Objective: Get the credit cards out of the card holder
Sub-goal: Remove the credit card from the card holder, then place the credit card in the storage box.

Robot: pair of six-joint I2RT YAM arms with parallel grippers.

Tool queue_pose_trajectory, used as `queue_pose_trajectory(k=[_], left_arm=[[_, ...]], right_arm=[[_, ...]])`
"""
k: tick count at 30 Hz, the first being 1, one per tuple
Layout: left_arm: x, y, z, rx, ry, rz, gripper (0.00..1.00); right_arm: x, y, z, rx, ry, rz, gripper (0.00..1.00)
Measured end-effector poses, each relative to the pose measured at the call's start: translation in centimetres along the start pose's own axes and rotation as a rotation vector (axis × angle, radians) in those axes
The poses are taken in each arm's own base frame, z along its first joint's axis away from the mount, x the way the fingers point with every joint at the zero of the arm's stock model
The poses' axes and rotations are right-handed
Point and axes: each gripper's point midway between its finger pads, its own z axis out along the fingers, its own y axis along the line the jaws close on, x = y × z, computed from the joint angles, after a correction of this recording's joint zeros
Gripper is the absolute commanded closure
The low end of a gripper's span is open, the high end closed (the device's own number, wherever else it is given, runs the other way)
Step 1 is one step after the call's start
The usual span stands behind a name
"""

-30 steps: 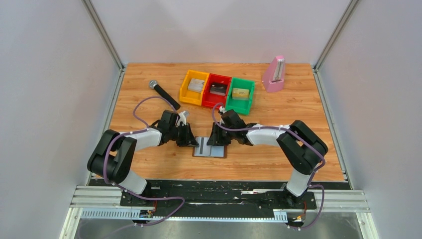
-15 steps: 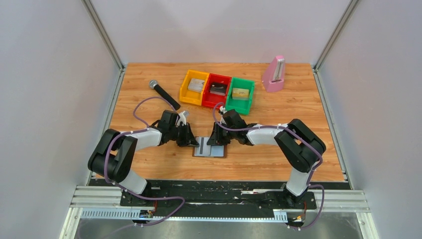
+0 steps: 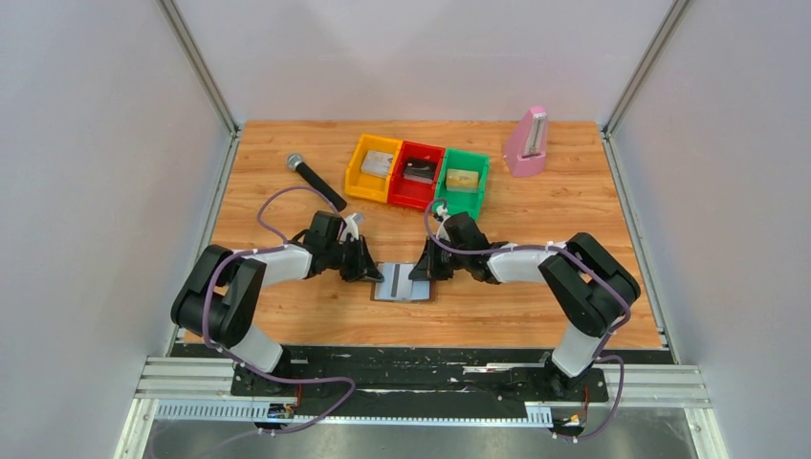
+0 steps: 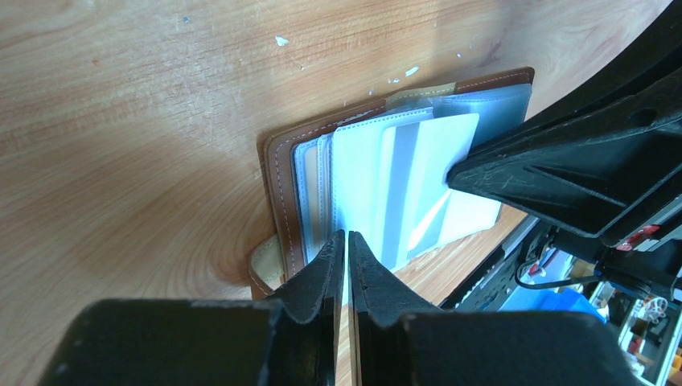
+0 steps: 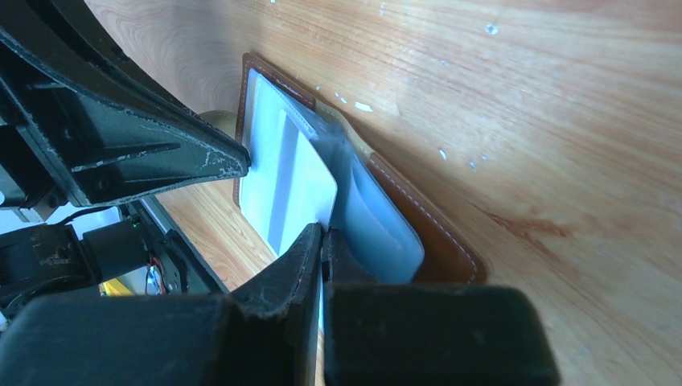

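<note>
The card holder (image 3: 411, 293) lies open on the wood between my two arms, with a brown rim (image 4: 277, 173) and clear sleeves inside. A pale credit card (image 5: 289, 181) with a grey stripe lies across the sleeves, also in the left wrist view (image 4: 418, 185). My left gripper (image 4: 347, 236) is shut on the holder's sleeve edge at its left side (image 3: 375, 274). Opposite it, my right gripper (image 5: 323, 231) is shut on the card's corner at the holder's right side (image 3: 417, 274). The brown cover (image 5: 438, 233) lies flat beside the right fingers.
A yellow bin (image 3: 373, 167), red bin (image 3: 416, 174) and green bin (image 3: 463, 182) stand in a row behind the holder, each with something flat inside. A black microphone (image 3: 316, 182) lies at the back left. A pink metronome (image 3: 527, 142) stands at the back right.
My right gripper has closed on the card and shifted a little right, and the striped card has moved right with it. The left arm has stayed in place.
</note>
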Motion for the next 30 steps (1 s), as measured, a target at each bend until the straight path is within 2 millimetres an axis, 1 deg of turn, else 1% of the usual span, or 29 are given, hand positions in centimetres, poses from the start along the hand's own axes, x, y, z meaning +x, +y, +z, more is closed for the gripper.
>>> queue_pose_trajectory(k=[3,9,11,12,14,19,21,24,26,28,30], left_arm=[[0.0,-0.1,0.1,0.002,0.006,-0.003,0.86],[-0.1,-0.1,0.1,0.004,0.010,-0.004,0.85],[-0.1,-0.2,0.1,0.002,0.012,-0.005,0.81],[-0.1,-0.2,0.0,0.002,0.013,-0.006,0.76],[-0.1,-0.3,-0.1,0.001,0.017,-0.009,0.70],[-0.4,-0.8,-0.8,-0.020,0.024,-0.017,0.59],[-0.7,-1.6,-1.5,-0.020,0.017,-0.020,0.57],[-2.1,-3.5,-2.7,0.006,-0.021,-0.016,0.54],[-3.2,-5.0,-3.6,0.032,-0.056,-0.009,0.52],[-4.6,-7.2,-5.0,0.073,-0.104,-0.001,0.48],[-5.3,-8.4,-5.8,0.097,-0.131,-0.001,0.46]], right_arm=[[0.0,-0.4,-0.8,-0.003,-0.002,0.010,1.00],[0.1,-0.3,-1.4,-0.010,-0.004,0.004,1.00],[0.0,0.0,-1.9,-0.012,-0.010,-0.007,1.00],[-0.1,0.1,-2.2,-0.011,-0.014,-0.016,1.00],[-0.4,0.6,-3.0,-0.012,-0.032,-0.051,1.00],[-1.7,1.5,-5.3,0.022,-0.099,-0.174,1.00],[-2.3,1.9,-6.3,0.033,-0.130,-0.226,1.00],[-3.4,2.8,-7.7,0.055,-0.196,-0.324,1.00],[-3.7,3.5,-8.5,0.068,-0.235,-0.398,1.00],[-3.7,4.7,-9.2,0.085,-0.281,-0.504,1.00],[-3.8,5.7,-9.7,0.108,-0.330,-0.606,1.00]])
